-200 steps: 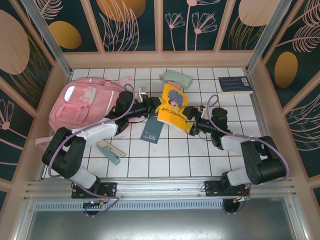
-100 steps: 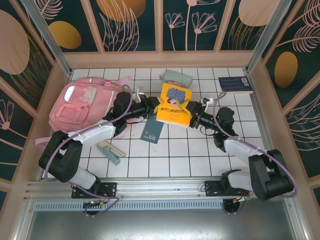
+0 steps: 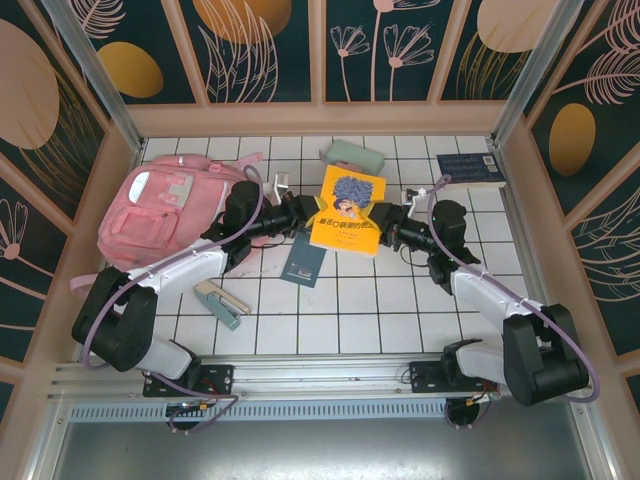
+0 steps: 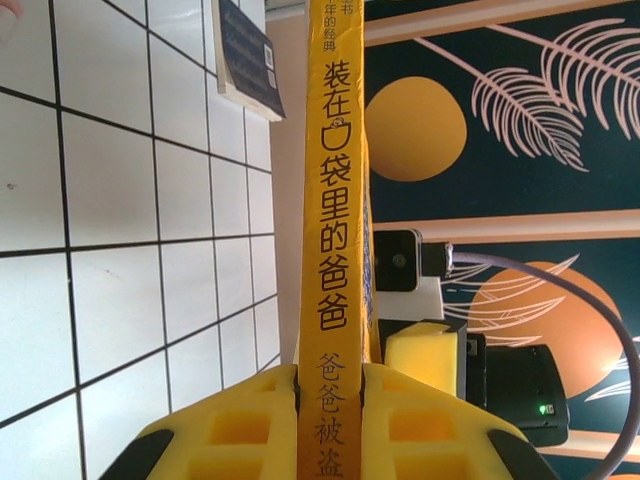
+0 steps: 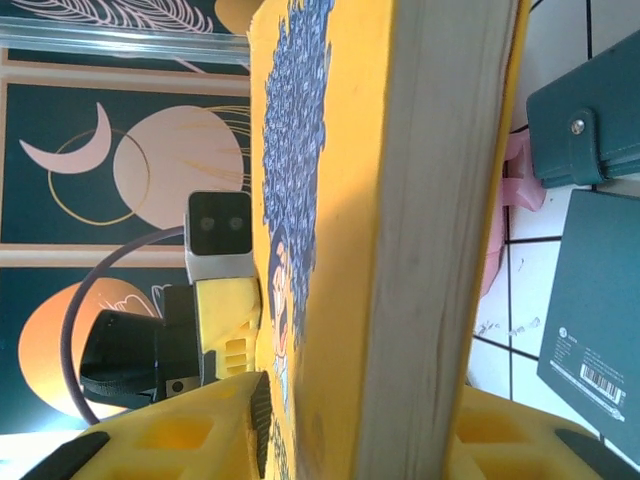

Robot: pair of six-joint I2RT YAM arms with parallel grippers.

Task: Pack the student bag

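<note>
The student bag [image 3: 160, 205], a large pink backpack, lies at the table's back left. To its right a yellow book [image 3: 347, 210] with a cartoon cover hangs level above the table between both grippers. My left gripper [image 3: 305, 214] is shut on the book's left edge. In the left wrist view the spine [image 4: 330, 240] is clamped between that gripper's [image 4: 330, 375] yellow jaws. My right gripper [image 3: 388, 226] is closing on the right edge. In the right wrist view the book's page edge [image 5: 440, 250] is inside this gripper [image 5: 360, 400], the jaws not yet tight on the covers.
A mint-green pencil case [image 3: 352, 155] lies behind the yellow book, and a dark blue book [image 3: 470, 168] at the back right. A teal notebook [image 3: 305, 262] lies under the yellow book's near edge. A grey-green stapler [image 3: 220, 302] lies near the left arm.
The right gripper has moved up to the book's right edge and is closing on it. The book, tilted a second ago, has levelled out and shifted slightly back.
</note>
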